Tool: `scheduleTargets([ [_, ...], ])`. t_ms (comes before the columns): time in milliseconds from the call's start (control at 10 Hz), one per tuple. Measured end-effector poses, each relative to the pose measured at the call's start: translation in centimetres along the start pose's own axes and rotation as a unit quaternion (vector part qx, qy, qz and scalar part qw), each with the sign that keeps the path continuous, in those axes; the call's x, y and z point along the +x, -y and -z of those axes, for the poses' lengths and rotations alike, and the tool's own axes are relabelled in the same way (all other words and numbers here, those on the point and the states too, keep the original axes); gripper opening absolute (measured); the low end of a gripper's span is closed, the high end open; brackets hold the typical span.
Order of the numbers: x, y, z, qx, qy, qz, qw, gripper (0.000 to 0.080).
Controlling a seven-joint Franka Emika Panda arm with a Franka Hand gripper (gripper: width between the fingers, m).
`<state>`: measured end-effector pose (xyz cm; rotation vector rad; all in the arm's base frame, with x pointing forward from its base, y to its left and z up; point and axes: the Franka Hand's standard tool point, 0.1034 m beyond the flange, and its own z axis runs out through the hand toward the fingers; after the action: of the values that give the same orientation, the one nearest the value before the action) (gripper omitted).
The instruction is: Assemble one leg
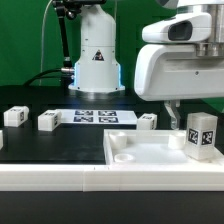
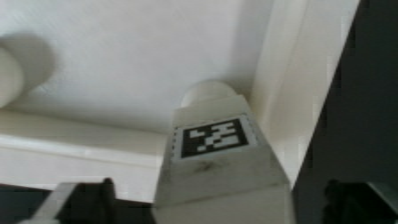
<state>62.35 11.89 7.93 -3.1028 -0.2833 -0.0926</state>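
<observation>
A leg (image 1: 201, 135), a small white block with black-and-white tags, stands upright over the right corner of the large white panel (image 1: 140, 152). My gripper (image 1: 186, 124) comes down from above at the exterior view's right and is closing on this leg. In the wrist view the leg (image 2: 217, 150) runs out from between my dark fingers (image 2: 82, 202), and its far end meets the panel (image 2: 107, 105) close to the raised rim (image 2: 294, 60). I cannot tell whether the leg touches the panel.
Four more legs lie on the dark table: one at the far left (image 1: 14, 117), two beside it (image 1: 49, 121), one behind the panel (image 1: 148, 121). The marker board (image 1: 95, 117) lies in front of the arm's base (image 1: 97, 60).
</observation>
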Motion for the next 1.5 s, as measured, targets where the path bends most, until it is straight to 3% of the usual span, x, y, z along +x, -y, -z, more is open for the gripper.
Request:
scheduleTargets([
  [100,0.00,-0.01,0.00,0.000,0.000,0.000,1.000,0.0508],
  [200,0.00,-0.01,0.00,0.000,0.000,0.000,1.000,0.0369],
  [300,0.00,0.00,0.00,0.000,0.000,0.000,1.000,0.0290],
  [600,-0.01,0.01,-0.01,0.001,0.000,-0.018,1.000,0.0290],
  [900,-0.01,0.02,-0.14,0.007,-0.002,-0.201,0.980,0.0290],
  [1100,0.14,-0.16,-0.24,0.012,-0.016,-0.304,0.952,0.0290],
  [1200,0.09,-0.21,-0.26,0.014,-0.018,-0.382,0.924,0.0290],
  [1400,-0.18,0.28,-0.33,0.009,-0.011,-0.564,0.826,0.0291],
  [1500,-0.16,0.28,-0.35,0.006,-0.015,-0.599,0.801,0.0291],
])
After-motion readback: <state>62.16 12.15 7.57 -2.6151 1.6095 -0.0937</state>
